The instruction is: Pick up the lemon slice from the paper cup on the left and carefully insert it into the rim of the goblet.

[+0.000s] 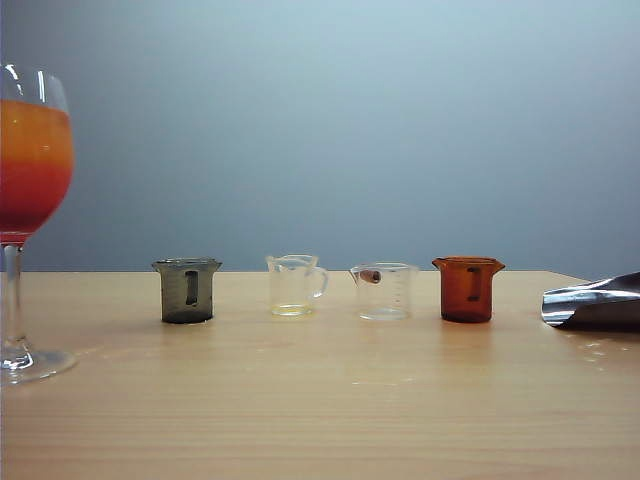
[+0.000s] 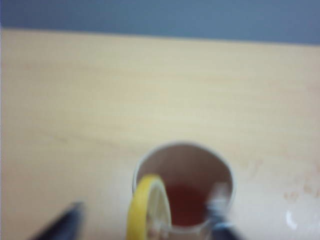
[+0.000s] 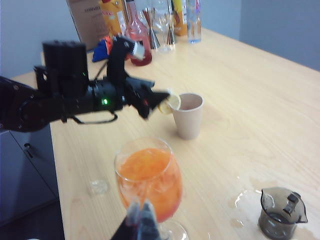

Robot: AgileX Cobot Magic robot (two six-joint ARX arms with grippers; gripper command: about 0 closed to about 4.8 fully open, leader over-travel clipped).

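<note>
1. The left gripper [image 2: 142,222] hangs over the paper cup [image 2: 185,150]. Its wrist view is badly blurred. The dark fingers [image 2: 62,222] appear spread, one on each side of the lemon slice [image 2: 149,207], not pinching it.
2. The lemon slice stands on edge at the cup's rim. Whether a finger touches it cannot be made out. The cup's inside looks reddish.
3. The right gripper [image 3: 140,217] is a dark blur in front of the goblet [image 3: 150,172]. Its fingers are pressed together.
4. From the right wrist view, the black left arm [image 3: 60,100] reaches to the cup, which stands just beyond the goblet of orange drink.
5. In the exterior view the goblet is cut by the left edge, orange over red, its foot on the worktop [image 1: 320,400].
6. Four measuring cups stand mid-frame in a row: smoky grey [image 1: 187,290], clear with a handle [image 1: 293,287], clear [image 1: 385,292] and amber [image 1: 467,290]. The printed scale is too faint to read.
7. A shiny metal object [image 1: 590,300] is cut off at the right edge.
8. Bottles [image 3: 137,47] and a brown carton [image 3: 87,20] stand far behind. Their lettering is unreadable.
</note>
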